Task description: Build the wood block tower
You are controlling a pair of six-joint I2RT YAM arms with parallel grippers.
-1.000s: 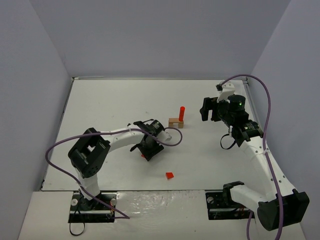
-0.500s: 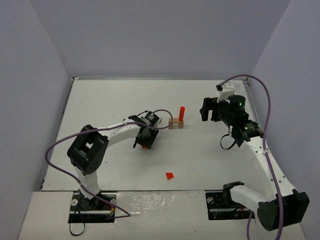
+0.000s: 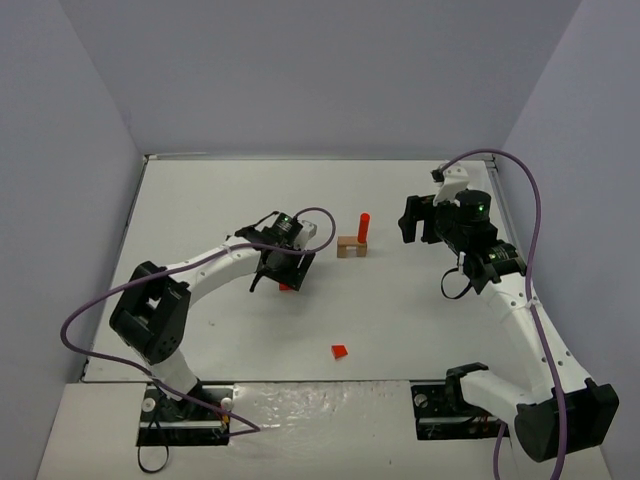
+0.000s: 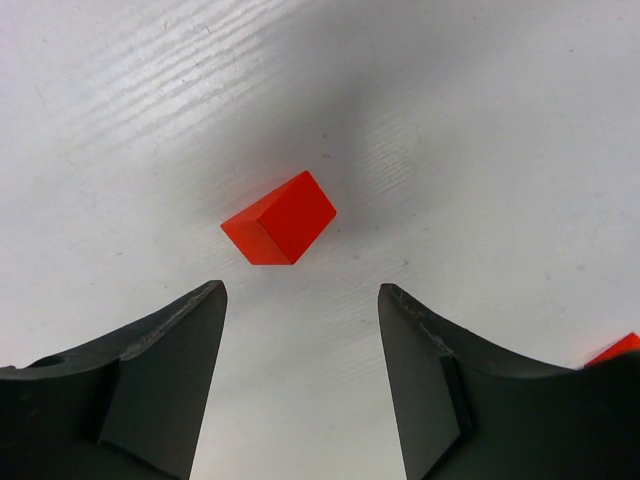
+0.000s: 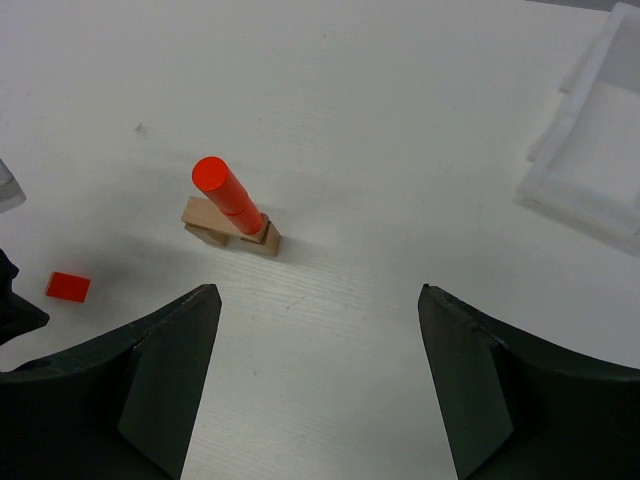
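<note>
The left gripper has its jaws apart and empty, poised over a small red block that lies loose on the table just ahead of the fingertips. The right gripper likewise stands wide open and empty, well apart from the work. At 2 o'clock from the left gripper, the wood block tower so far consists of a tan block with a red cylinder upright on it. The build therefore appears partly done, with the red block and a red wedge at 5 o'clock not yet stacked.
</note>
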